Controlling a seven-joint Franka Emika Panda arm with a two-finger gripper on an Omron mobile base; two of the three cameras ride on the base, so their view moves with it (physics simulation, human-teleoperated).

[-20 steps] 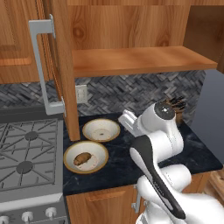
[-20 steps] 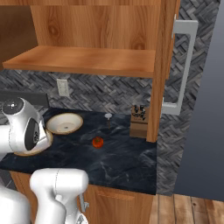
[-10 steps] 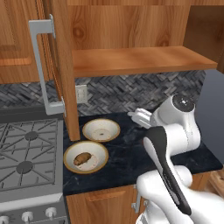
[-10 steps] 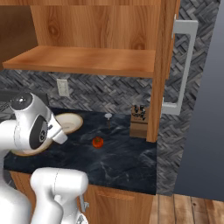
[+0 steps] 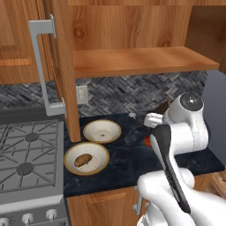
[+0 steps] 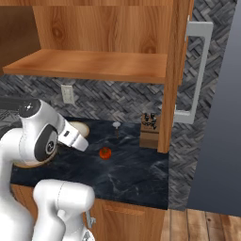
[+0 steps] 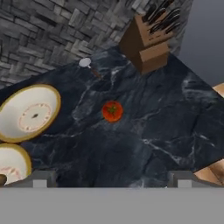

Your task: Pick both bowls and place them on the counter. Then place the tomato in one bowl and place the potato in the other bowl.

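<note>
My claw [image 7: 112, 177] spread wide, empty, aimed at small red tomato [image 7: 112, 110] mid-frame; cream tan-rimmed empty bowl [image 7: 29, 112] at left awaits it.

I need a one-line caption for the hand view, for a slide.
Open gripper above the counter, tomato ahead, empty bowl beside it.

It was a home kitchen: a gas stove [image 5: 26, 152] stood beside a dark marble counter [image 5: 123, 161], with wooden cabinets [image 5: 57, 66], a shelf [image 5: 141, 62], a tiled backsplash [image 6: 108, 101] and a knife block [image 7: 146, 41].
</note>
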